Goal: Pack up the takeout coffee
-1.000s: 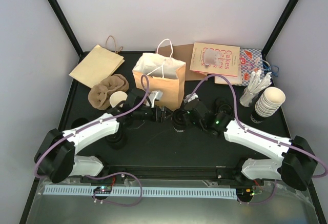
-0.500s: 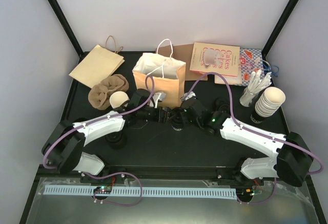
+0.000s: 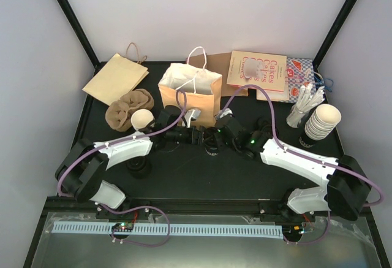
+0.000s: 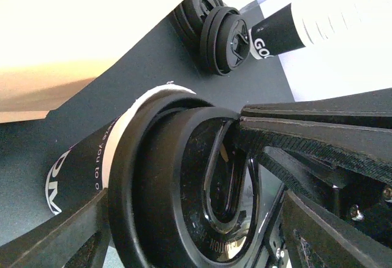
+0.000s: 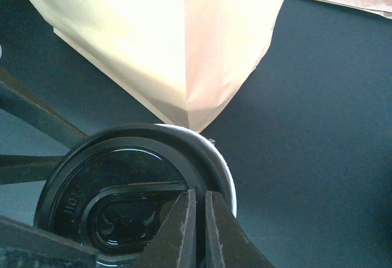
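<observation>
Tool on the left arm (image 4: 195, 197): jaws wide, one finger on each side of the takeout coffee (image 4: 147, 170). The near finger (image 4: 73, 237) lies against the cup wall (image 4: 86, 167). Whether the pair actually clamps it I cannot tell.
Coffee, place: on the desk (image 3: 184, 170) at the middle, between the two tools and just in front of the tan paper bag (image 3: 202, 99).
Coffee, axis: upright, black lid (image 5: 122, 219) on top, wall tapering down to the desk.
Tool on the right arm (image 5: 197, 197): fingers closed together, tips pinching the lid's raised rim. The rim is between them.
Bag from the coffee: just behind it, on the far side from the arm bases and a little to the left. It stands with its mouth open upward and its white handles raised.
Deciding relation: the bag's rim sits higher than the lid, so by my reading the cup must go up before it goes back and in.
Nearer arm: both are at the cup; the left is astride its wall and looks the better placed to carry it.
Writing, cup wall: white letters on black, "you to o" readable, larger letters below cut off.
Writing, lid: embossed "CAUTION", upside down in the left wrist view; "HO" in the right wrist view.
Writing, stack of paper cups (image 4: 318, 16): "GO" on its black wall.
Writing, cream printed packet (image 3: 258, 72): "Cakes" in red, repeated.
</observation>
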